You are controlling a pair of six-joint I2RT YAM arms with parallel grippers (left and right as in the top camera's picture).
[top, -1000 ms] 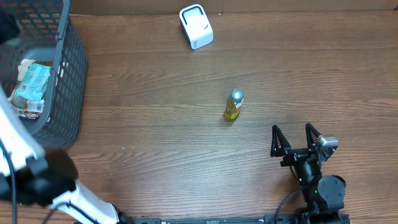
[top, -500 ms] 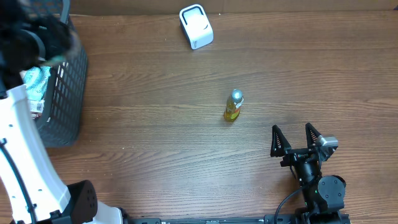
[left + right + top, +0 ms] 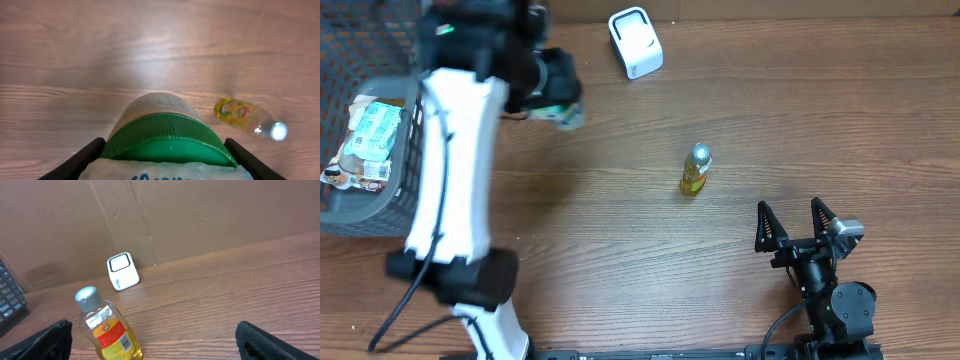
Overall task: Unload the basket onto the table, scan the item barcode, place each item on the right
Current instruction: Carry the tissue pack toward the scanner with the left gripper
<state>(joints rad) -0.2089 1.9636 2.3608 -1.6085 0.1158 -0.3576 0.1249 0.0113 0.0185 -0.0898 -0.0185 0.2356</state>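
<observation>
**Tub out of the basket, on its way to the scanner**

A second ago my left gripper [image 3: 558, 98] was back over the basket [image 3: 365, 215]. Now it has swung out above the table [image 3: 620, 260], clamped on a green-lidded tub [image 3: 165, 135] with one finger pressed against each side. The pick looks done to me. What remains, I judge, is showing the tub's code to the scanner [image 3: 635, 42]. I can't see a barcode from here, only the lid and a strip of printed label beyond it.

The scanner sits ahead of my left fingers and a little to their right, near but not touching, at the table's far edge by the cardboard wall. That wall limits how far forward I can push. The basket, with packets [image 3: 370, 140] in it, now lies off to the left of the grip. An upright bottle [image 3: 695, 170] stands well to the right of the tub and nearer my base. Bare wood lies between them, so I should have room to turn the tub without knocking the bottle.

My right gripper [image 3: 792, 222] rests with its jaws spread wide, holding nothing, well apart from the tub. The bottle stands ahead of it and the scanner beyond.
</observation>
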